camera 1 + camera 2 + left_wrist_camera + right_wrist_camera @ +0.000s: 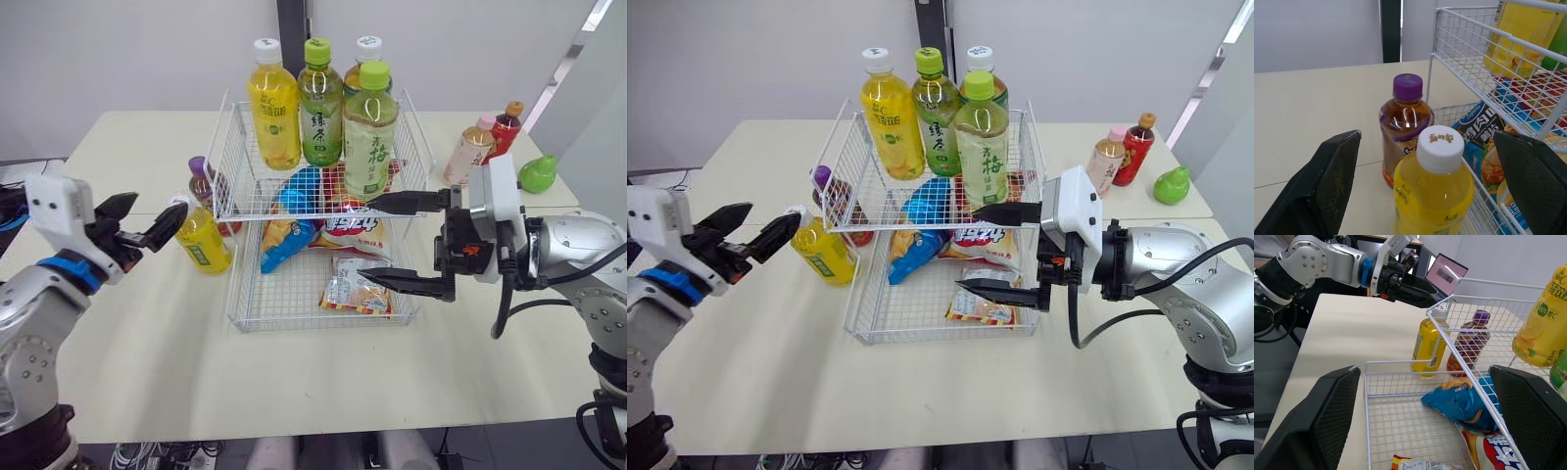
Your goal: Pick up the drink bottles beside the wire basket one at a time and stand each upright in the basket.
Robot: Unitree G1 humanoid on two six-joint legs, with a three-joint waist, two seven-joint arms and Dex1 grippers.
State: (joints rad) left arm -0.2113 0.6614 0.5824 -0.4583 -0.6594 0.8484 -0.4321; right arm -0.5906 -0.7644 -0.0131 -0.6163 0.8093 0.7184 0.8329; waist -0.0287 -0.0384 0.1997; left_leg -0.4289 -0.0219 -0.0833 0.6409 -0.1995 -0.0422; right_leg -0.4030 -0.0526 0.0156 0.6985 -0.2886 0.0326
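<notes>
The left arm (34,304) reaches in from the lower left of the frame, forearm raised. Its jaws are released, spread towards the yellow bottle (203,243), tips just beside its white cap. That bottle stands on the counter (147,352) touching the left side of the wire basket (294,299), with a purple-capped bottle (1406,122) just behind it. The right arm (578,245) comes in level from the right. Its jaws are wide apart, empty, one above the other at the basket's right front. Four bottles (320,108) stand upright on the upper tier. At upper right, two more bottles (468,152) stand well apart from the basket.
</notes>
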